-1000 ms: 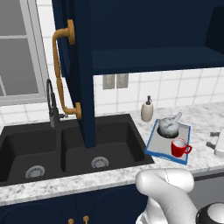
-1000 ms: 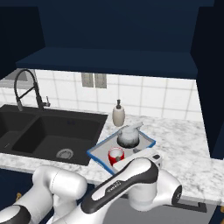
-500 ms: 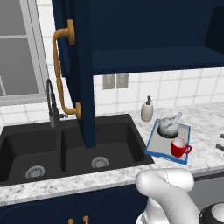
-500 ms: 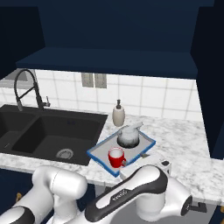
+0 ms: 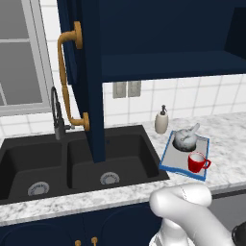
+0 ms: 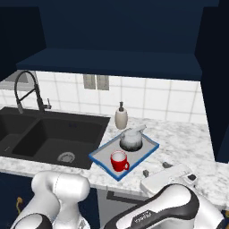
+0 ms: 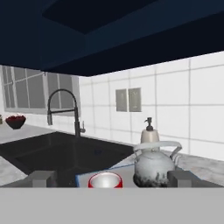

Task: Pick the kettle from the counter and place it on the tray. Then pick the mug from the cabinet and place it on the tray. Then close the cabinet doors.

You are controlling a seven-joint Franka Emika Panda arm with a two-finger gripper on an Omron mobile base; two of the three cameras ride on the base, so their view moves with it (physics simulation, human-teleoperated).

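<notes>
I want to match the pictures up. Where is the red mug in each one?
Left base view: mug right of centre, on the tray's near end.
Right base view: centre, near end of the tray.
Hand view: bottom centre.
Shared landmark: the kettle beside it.

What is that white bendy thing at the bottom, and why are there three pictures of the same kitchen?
The white bendy thing is a robot arm. Two cameras ride behind it, one to its left and one to its right, so you see the kitchen from two sides. The third camera sits on the robot's hand, looking out low over the counter.

On the counter lies a tray with a blue rim. A silvery kettle and a red mug stand on it. Behind them is a soap bottle, and beside them a black sink.

The gripper is open and holds nothing. The blue cabinet door above is open.
</notes>
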